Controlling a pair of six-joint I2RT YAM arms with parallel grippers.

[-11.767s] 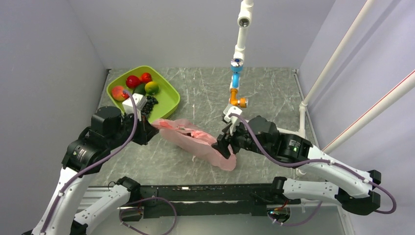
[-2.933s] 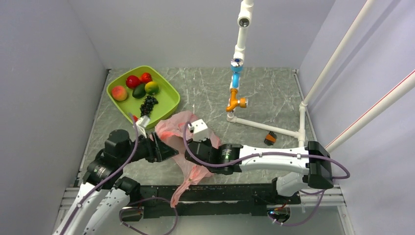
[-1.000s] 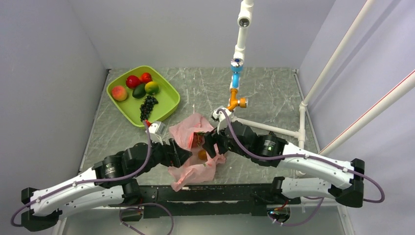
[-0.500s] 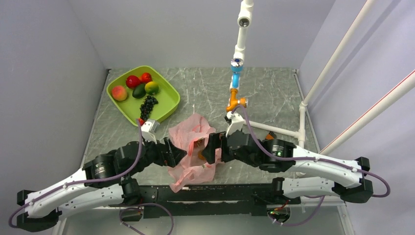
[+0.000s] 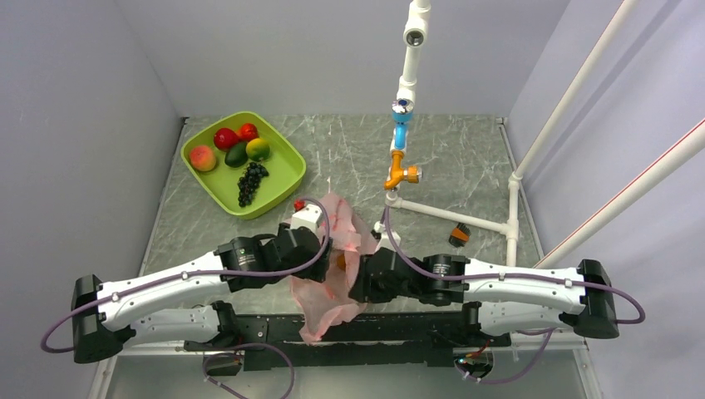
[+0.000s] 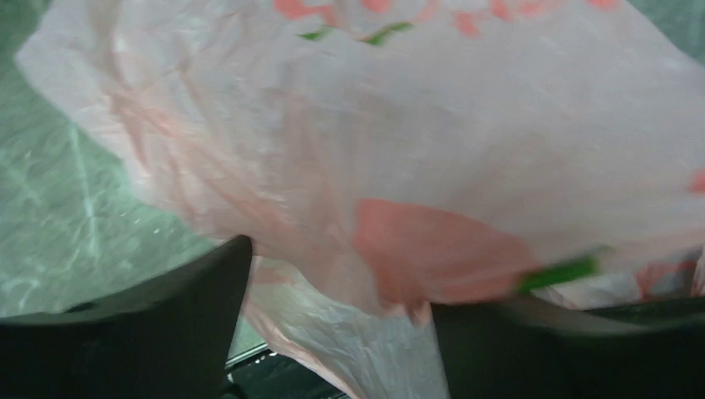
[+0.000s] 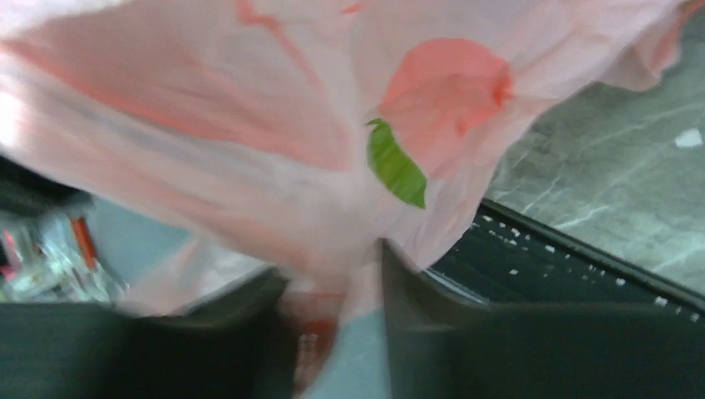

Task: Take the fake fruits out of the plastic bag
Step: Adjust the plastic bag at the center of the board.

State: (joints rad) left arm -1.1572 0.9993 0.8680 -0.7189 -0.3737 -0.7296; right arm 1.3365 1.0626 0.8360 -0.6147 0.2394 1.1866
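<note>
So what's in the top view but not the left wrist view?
Only the top view shows the green tray, its dark grape bunch and the white pipe stand. Only the left wrist view shows the red and green print close up, by the left gripper. Both show the plastic bag and grey table.

A green tray (image 5: 285,169) sits on the grey marbled desk (image 5: 465,154), toward its far left corner. Inside the tray lie a peach (image 5: 202,157), two red fruits (image 5: 226,138), an avocado (image 5: 238,153), a lime (image 5: 258,149) and a dark grape bunch (image 5: 249,181), the bunch nearest the tray's front edge. Well right of the tray a white pipe stand (image 5: 407,75) rises upright, carrying a blue fitting (image 5: 401,133) above an orange fitting (image 5: 401,173). Farther right of the tray, a small black and orange object (image 5: 458,235) lies beside the stand's floor pipe (image 5: 449,217).
</note>
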